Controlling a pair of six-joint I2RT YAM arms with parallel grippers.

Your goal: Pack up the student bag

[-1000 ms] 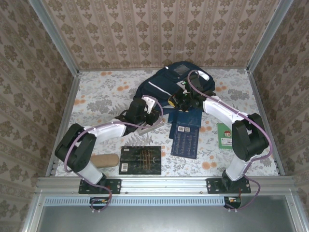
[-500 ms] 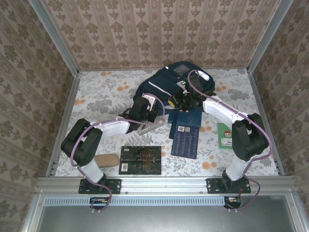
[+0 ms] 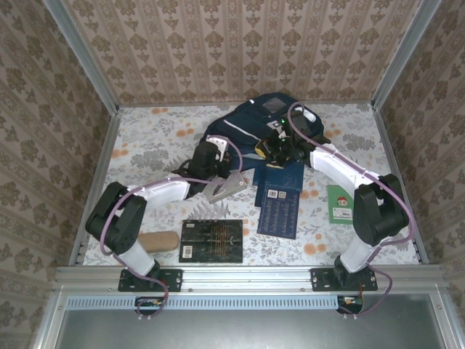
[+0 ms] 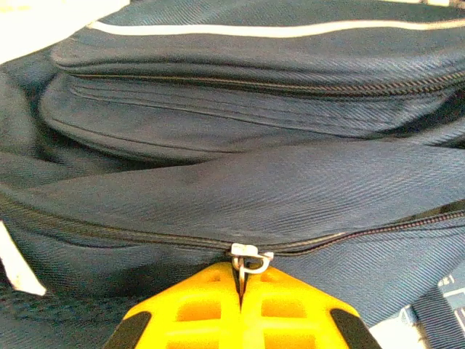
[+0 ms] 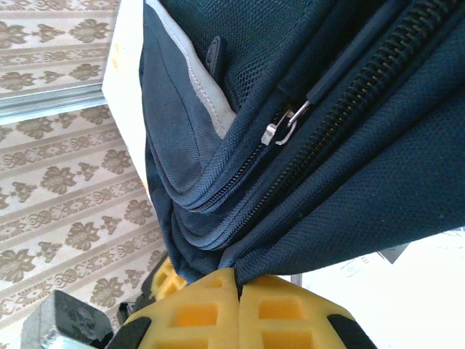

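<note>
The student bag [image 3: 251, 120], navy with a thin white stripe, lies at the back middle of the table. My left gripper [image 3: 220, 150] is at its near left edge. In the left wrist view the yellow jaws [image 4: 241, 273] are shut on the metal zipper pull [image 4: 249, 256] of a long closed zipper, with the bag [image 4: 254, 182] just beyond. My right gripper [image 3: 270, 150] is at the bag's near right side. Its jaws [image 5: 238, 280] are shut on a fold of the bag's fabric [image 5: 327, 145], lifting it. A second zipper pull [image 5: 280, 127] hangs free above.
On the table in front of the bag lie a grey rectangular box [image 3: 221, 189], dark blue notebooks [image 3: 279, 198], a black book [image 3: 211, 241], a tan roll-shaped case [image 3: 158, 241] and a green booklet [image 3: 338, 203]. Patterned walls enclose three sides.
My left gripper has moved forward to the bag's edge and closed on the zipper pull. The right arm has shifted only slightly, still gripping the fabric.
</note>
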